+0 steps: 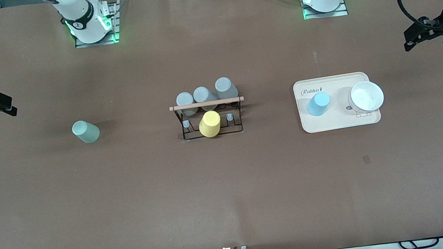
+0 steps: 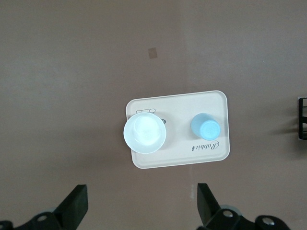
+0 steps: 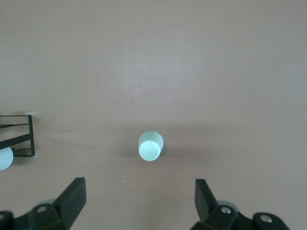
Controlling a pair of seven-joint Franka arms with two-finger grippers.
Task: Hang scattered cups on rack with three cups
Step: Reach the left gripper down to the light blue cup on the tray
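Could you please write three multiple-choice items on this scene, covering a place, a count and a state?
1. Where is the blue cup?
A. on the tray
B. on the rack
C. in the bowl

2. How many grey cups are on the rack?
A. one
B. three
C. five

3. How are the left gripper and right gripper?
A. both open
B. both shut
C. one holds a cup

Answers: A, it stands on the tray beside the bowl; B, three sit in a row; A, the fingers stand wide apart and empty.
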